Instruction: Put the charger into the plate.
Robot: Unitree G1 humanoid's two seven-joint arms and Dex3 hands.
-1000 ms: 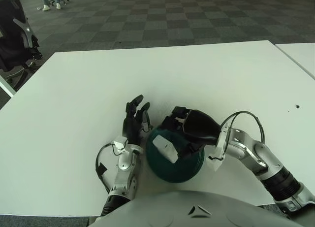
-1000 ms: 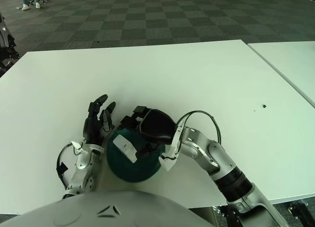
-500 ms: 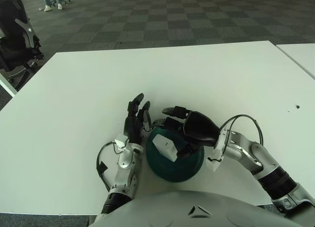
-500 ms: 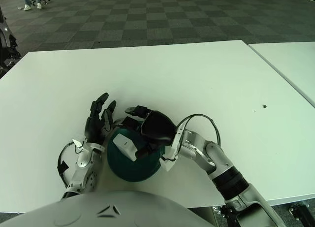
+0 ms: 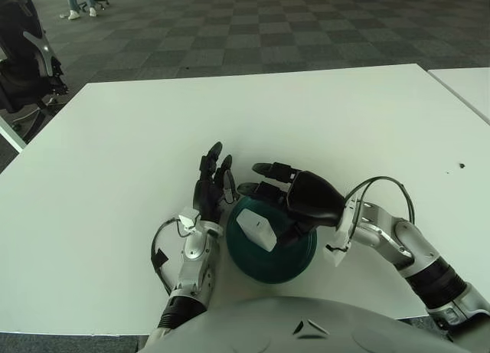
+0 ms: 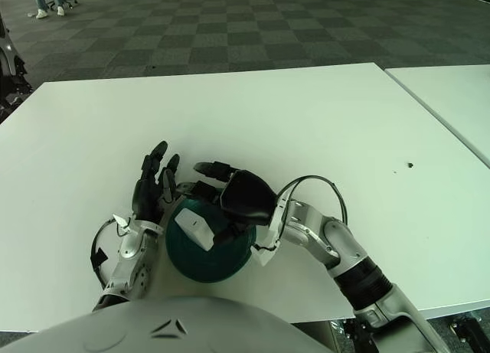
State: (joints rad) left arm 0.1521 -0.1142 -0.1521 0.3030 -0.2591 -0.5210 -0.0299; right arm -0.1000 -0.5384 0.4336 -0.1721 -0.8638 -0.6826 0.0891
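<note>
A white charger [image 5: 256, 232] lies inside the dark green plate [image 5: 268, 265] near the table's front edge. My right hand [image 5: 287, 196] hovers over the plate's far rim with its fingers spread and nothing in them, the fingertips pointing left. My left hand [image 5: 210, 181] stands just left of the plate, fingers extended upward and holding nothing, close against the plate's left rim.
The white table [image 5: 230, 123] stretches far beyond the plate. A second white table [image 5: 471, 81] stands at the right. A dark office chair stands off the table's left corner. A small dark speck [image 5: 462, 166] marks the table at far right.
My right hand's fingers have uncurled from over the charger and spread out, lifting slightly toward the plate's far side. The charger stays in the plate. The left hand barely shifted.
</note>
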